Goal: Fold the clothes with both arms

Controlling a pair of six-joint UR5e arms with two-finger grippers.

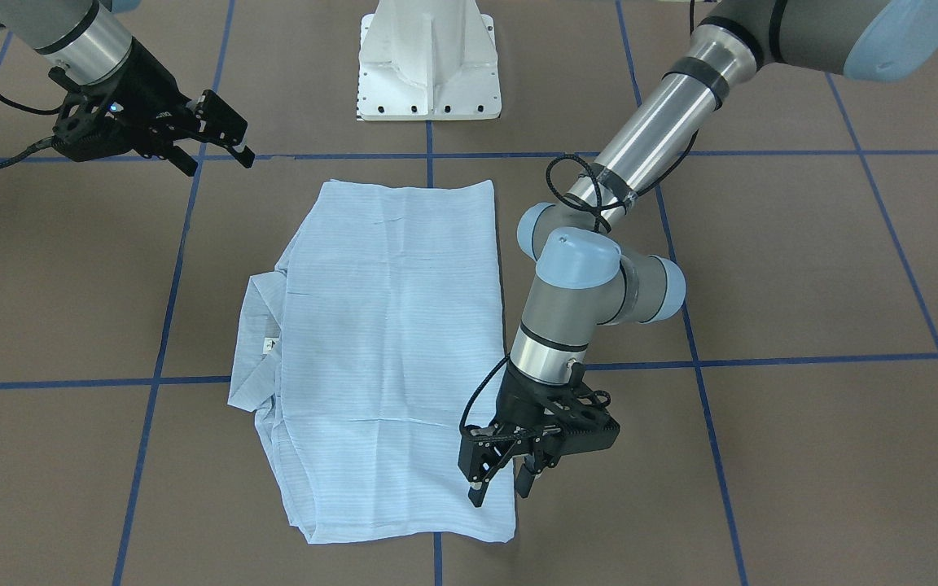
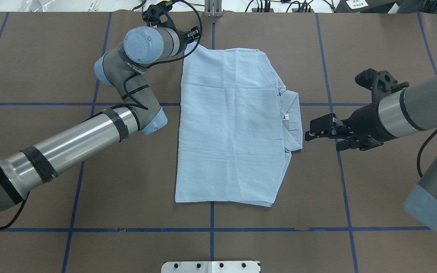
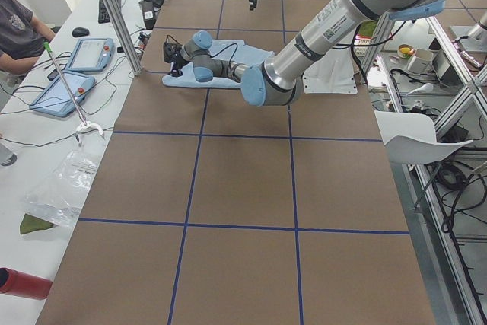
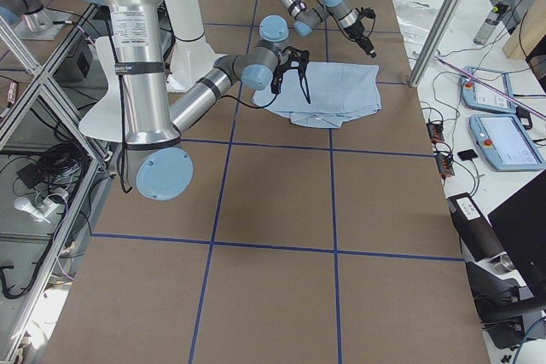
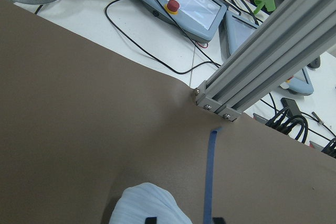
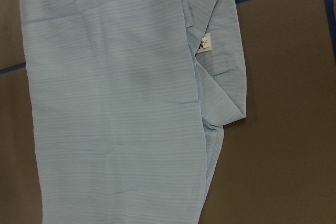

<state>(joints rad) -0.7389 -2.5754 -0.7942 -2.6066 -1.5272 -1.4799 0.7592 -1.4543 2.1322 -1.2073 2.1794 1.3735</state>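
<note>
The pale blue striped shirt lies folded into a long rectangle on the brown table, and it also shows in the overhead view. Its collar and neck label stick out on the robot's right side. My left gripper is open and points down over the shirt's far left corner. In the left wrist view a bit of cloth shows by its fingertips. My right gripper is open and empty. It is held above the table just right of the collar.
The white pedestal base stands at the robot's edge of the table. Blue tape lines cross the brown surface. An aluminium post and teach pendants stand beyond the table's far edge, where a person sits.
</note>
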